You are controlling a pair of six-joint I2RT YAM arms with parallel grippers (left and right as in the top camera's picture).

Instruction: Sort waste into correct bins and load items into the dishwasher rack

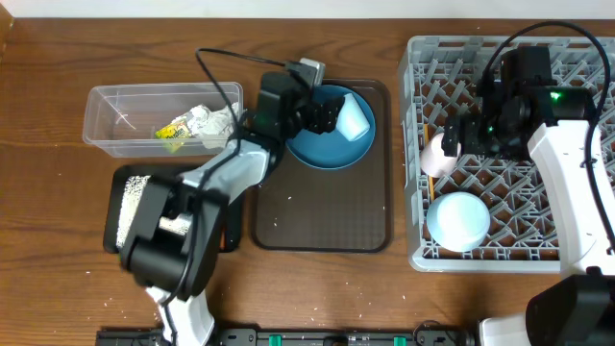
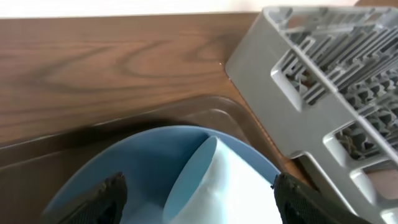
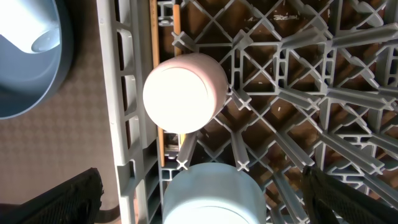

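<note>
On the dark-blue plate [image 1: 317, 154] [image 2: 143, 162] a light-blue cup [image 1: 354, 119] [image 2: 236, 186] lies on its side. My left gripper [image 1: 332, 117] [image 2: 199, 199] is open with a finger either side of that cup, gripping nothing. The grey dishwasher rack [image 1: 415, 192] [image 2: 311, 93] holds a pale pink cup [image 1: 437, 159] [image 3: 185, 93], an upturned light-blue bowl [image 1: 458, 221] [image 3: 211, 196] and wooden chopsticks [image 3: 155, 74] along its left edge. Over the rack, above the pink cup, my right gripper [image 1: 459, 135] [image 3: 205, 205] hangs wide open and empty.
The plate rests on a brown serving tray [image 1: 327, 221]. A clear tub [image 1: 106, 106] at the left holds the crumpled wrapper [image 1: 197, 125]. Below it a black tray [image 1: 231, 235] holds rice grains [image 1: 130, 207], partly under my left arm.
</note>
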